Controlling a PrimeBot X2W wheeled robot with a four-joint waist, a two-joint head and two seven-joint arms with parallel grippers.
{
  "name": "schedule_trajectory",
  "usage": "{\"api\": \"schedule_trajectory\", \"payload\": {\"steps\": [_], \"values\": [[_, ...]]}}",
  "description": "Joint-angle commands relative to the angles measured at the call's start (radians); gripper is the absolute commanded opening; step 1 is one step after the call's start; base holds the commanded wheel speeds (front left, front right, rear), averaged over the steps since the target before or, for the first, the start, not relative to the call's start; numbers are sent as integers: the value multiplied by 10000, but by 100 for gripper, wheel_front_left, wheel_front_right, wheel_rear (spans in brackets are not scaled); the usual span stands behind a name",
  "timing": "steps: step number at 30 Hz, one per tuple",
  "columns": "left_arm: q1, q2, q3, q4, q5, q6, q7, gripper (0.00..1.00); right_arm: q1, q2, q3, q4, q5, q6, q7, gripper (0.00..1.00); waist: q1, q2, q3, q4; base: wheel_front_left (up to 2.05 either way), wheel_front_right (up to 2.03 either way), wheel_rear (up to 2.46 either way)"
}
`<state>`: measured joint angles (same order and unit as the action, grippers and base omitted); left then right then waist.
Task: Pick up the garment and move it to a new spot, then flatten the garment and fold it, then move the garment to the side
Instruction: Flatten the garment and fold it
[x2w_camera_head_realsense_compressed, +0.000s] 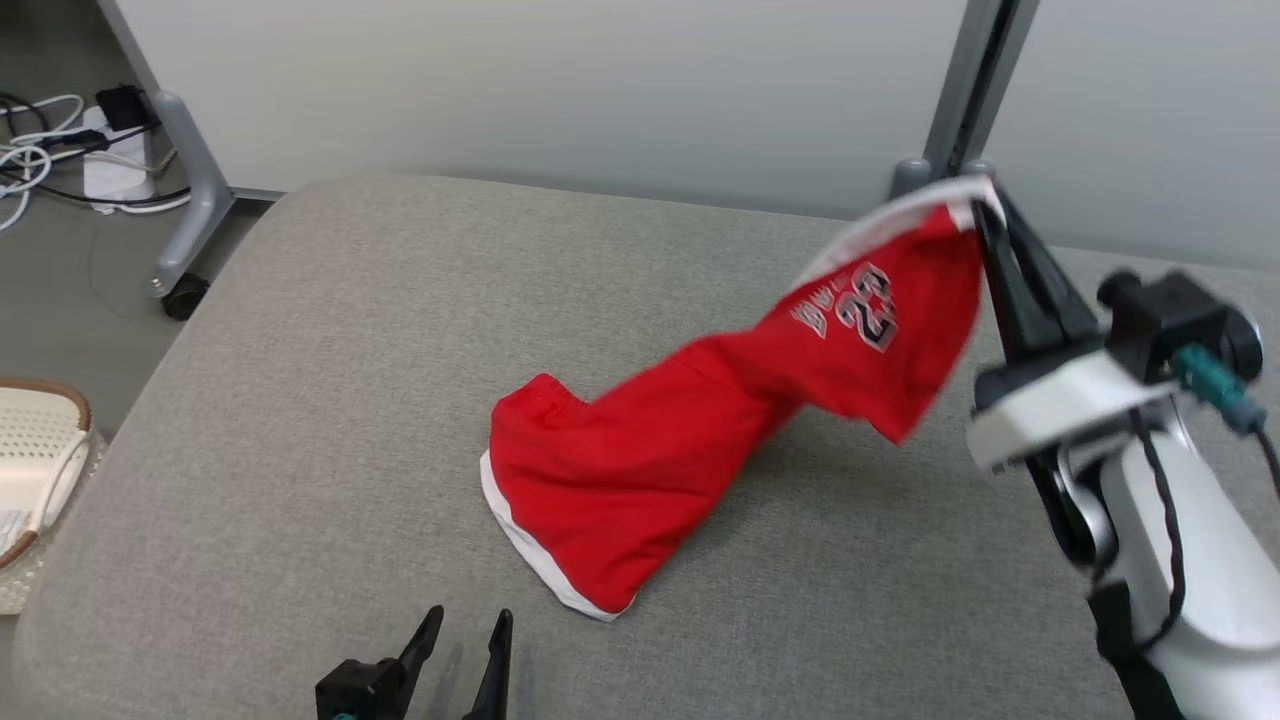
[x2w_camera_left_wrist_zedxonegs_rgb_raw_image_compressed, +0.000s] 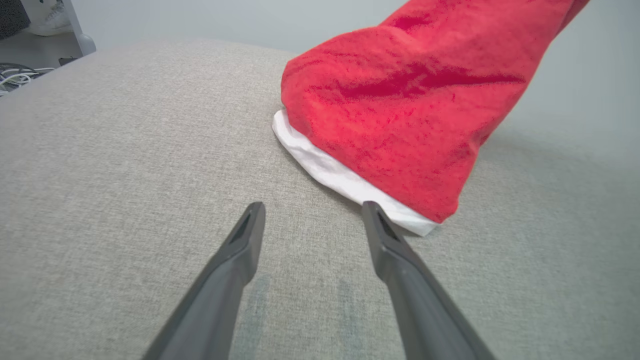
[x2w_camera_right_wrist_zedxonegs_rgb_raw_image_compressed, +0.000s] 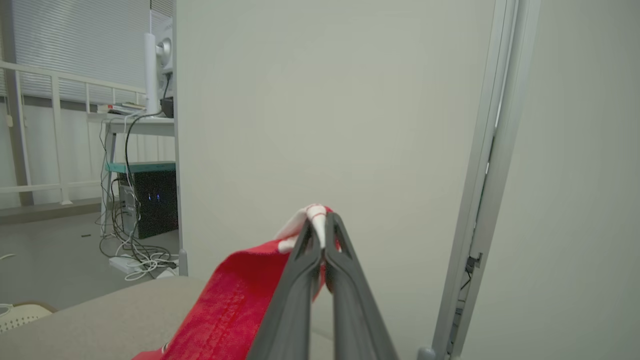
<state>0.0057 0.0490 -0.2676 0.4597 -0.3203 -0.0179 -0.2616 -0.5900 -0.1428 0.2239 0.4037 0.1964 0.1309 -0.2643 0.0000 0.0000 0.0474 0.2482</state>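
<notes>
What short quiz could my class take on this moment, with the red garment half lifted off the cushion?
1. True or false: the right fingers are shut on the white-trimmed edge of the red garment.
2. Where is the garment's lower end? A) resting on the grey cushion; B) hanging clear in the air; C) tucked under the cushion.
3. In a few words: how do the left fingers stand, and what do they hold?

Key
1. True.
2. A.
3. Open, holding nothing, low over the cushion close to the garment's white hem.
</notes>
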Motion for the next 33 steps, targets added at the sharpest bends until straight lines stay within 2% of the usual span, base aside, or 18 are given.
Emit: {"api": "schedule_trajectory", "payload": {"steps": [1, 8, 10, 11, 12, 16, 20, 26, 33], "values": [[-257, 37, 14, -33, 7, -64, -43, 100, 735, -256, -149, 324, -147, -3, 5, 0, 0, 0, 184, -316, 0, 0, 0], [-612, 41, 117, -26, 200, -116, -43, 100, 2517, -503, -960, 1887, -551, -3, 7, 0, 0, 0, 475, -835, 0, 0, 0], [-650, 34, 131, 15, 230, -164, -43, 100, 2569, -455, -1359, 2251, -537, -3, 2, 45, 0, 0, 497, -910, 0, 0, 0], [-642, 34, 136, 37, 227, -167, -43, 100, 2564, -447, -1533, 2368, -676, -3, 4, 81, 0, 0, 486, -941, 0, 0, 0], [-628, 41, 150, 75, 221, -171, -43, 100, 2581, -371, -1727, 2439, -714, -3, 6, 100, 0, 0, 459, -973, 0, 0, 0], [-523, 38, 252, 121, 216, -169, -43, 100, 2636, -147, -2356, 2331, -1033, -3, 6, 100, 0, 0, 267, -1070, 0, 0, 0], [-334, 38, 398, 152, 236, -113, -43, 100, 2907, 249, -2552, 1963, -1223, -3, 6, 100, 0, 0, 49, -1211, 0, 0, 0], [-296, 40, 475, 101, 204, -100, -43, 100, 3357, 670, -2102, 1393, -1123, -3, 6, 100, 0, 0, -76, -1321, 0, 0, 0], [-278, 38, 496, -54, 138, -88, -43, 100, 3599, 840, -1657, 1388, -898, -3, 6, 100, 0, 0, -121, -1308, 0, 0, 0]]}}
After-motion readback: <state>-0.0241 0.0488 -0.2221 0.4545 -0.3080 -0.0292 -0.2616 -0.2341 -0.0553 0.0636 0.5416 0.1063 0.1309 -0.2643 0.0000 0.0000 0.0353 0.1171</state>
